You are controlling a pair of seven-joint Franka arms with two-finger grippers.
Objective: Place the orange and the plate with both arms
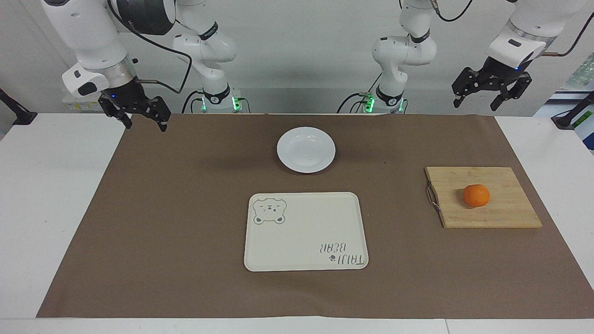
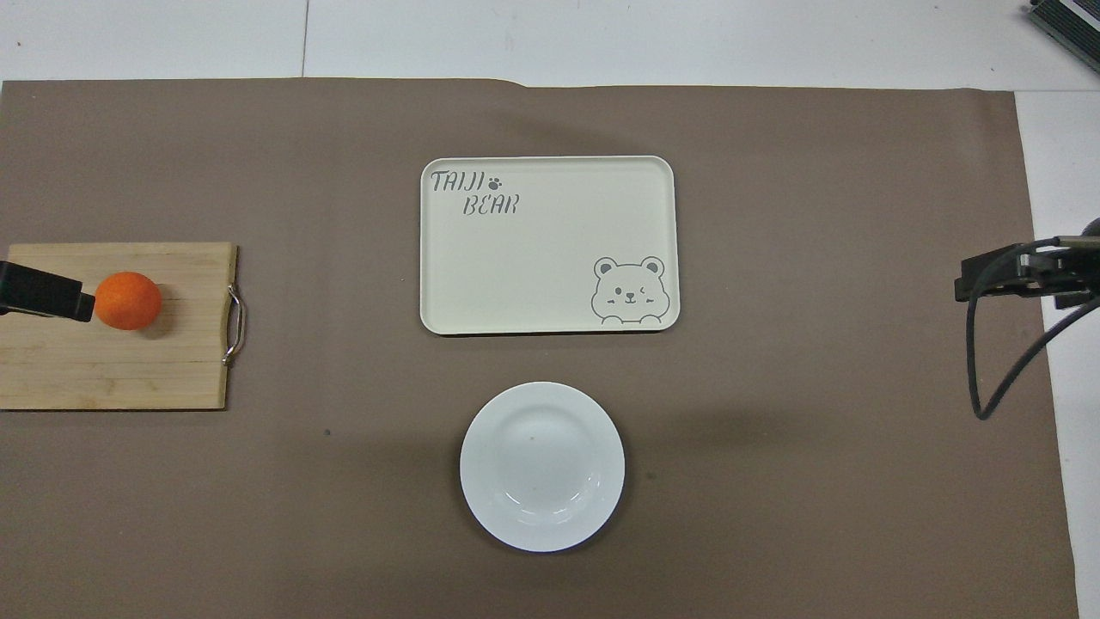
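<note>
The orange (image 1: pixel 476 195) (image 2: pixel 127 301) rests on a wooden cutting board (image 1: pixel 506 211) (image 2: pixel 112 370) toward the left arm's end of the table. The white plate (image 1: pixel 306 149) (image 2: pixel 541 465) lies empty on the brown mat, midway along the table and near the robots. My left gripper (image 1: pixel 477 105) (image 2: pixel 47 294) hangs open high in the air at that end, well above the board and touching nothing. My right gripper (image 1: pixel 145 126) (image 2: pixel 1005 277) is open too, raised over the middle of the mat's edge at the right arm's end. Both hold nothing.
A cream rectangular tray (image 1: pixel 306 231) (image 2: pixel 550 245) with a bear drawing lies empty, farther from the robots than the plate. The cutting board has a metal handle (image 1: pixel 432 196) on its tray-facing edge. A brown mat (image 1: pixel 185 208) covers most of the white table.
</note>
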